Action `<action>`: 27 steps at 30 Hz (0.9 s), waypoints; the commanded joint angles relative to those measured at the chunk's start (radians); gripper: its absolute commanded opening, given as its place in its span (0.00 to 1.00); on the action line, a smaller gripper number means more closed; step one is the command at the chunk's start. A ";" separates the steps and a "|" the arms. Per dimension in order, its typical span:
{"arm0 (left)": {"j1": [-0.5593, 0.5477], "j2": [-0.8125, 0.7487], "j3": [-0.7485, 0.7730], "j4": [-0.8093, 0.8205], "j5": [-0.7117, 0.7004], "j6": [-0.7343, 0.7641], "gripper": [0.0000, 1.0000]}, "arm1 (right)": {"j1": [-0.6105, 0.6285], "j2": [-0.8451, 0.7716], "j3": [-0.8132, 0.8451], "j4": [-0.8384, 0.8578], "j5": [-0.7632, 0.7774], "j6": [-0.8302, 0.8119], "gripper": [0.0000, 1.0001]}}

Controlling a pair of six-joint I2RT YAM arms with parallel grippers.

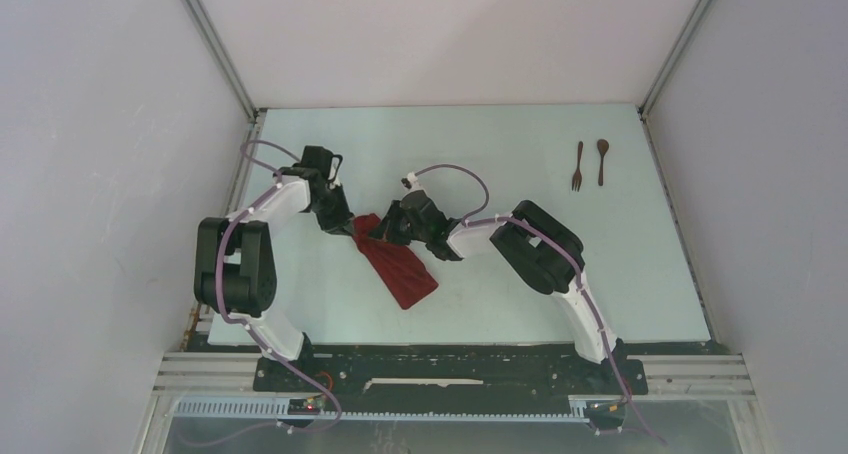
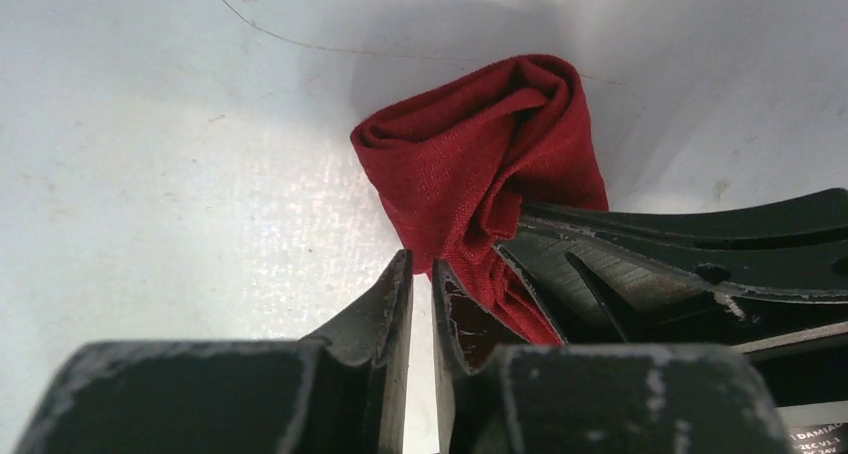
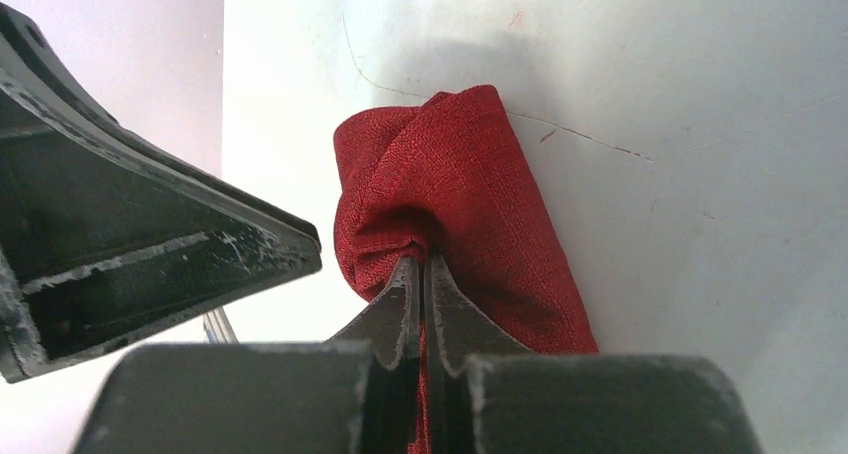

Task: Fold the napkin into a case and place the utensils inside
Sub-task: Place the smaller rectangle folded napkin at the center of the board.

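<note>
The dark red napkin (image 1: 405, 269) lies bunched into a rough oblong at the table's middle left, not a neat case. It also shows in the left wrist view (image 2: 470, 144) and the right wrist view (image 3: 470, 174). My right gripper (image 1: 386, 232) (image 3: 420, 264) is shut on a fold at its upper end. My left gripper (image 1: 350, 226) (image 2: 422, 264) is right beside that end; its jaws stand a narrow gap apart with only bare table between them. The wooden fork (image 1: 577, 166) and spoon (image 1: 602, 161) lie side by side at the far right.
The pale table (image 1: 500, 154) is walled by white panels on three sides. The two grippers are very close together; the right one's fingers (image 2: 680, 264) fill the left wrist view's right side.
</note>
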 commanded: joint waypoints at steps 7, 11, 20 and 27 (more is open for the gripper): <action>-0.084 0.011 0.125 -0.082 -0.181 0.045 0.33 | -0.004 -0.016 0.011 -0.001 0.029 0.009 0.00; -0.132 0.044 0.159 -0.122 -0.264 0.058 0.36 | -0.003 -0.015 0.012 -0.003 0.023 0.011 0.00; -0.157 0.110 0.205 -0.152 -0.324 0.067 0.26 | 0.002 -0.012 0.011 0.007 0.016 0.011 0.00; -0.165 0.139 0.222 -0.154 -0.326 0.070 0.27 | 0.002 -0.011 0.011 0.011 0.015 0.013 0.00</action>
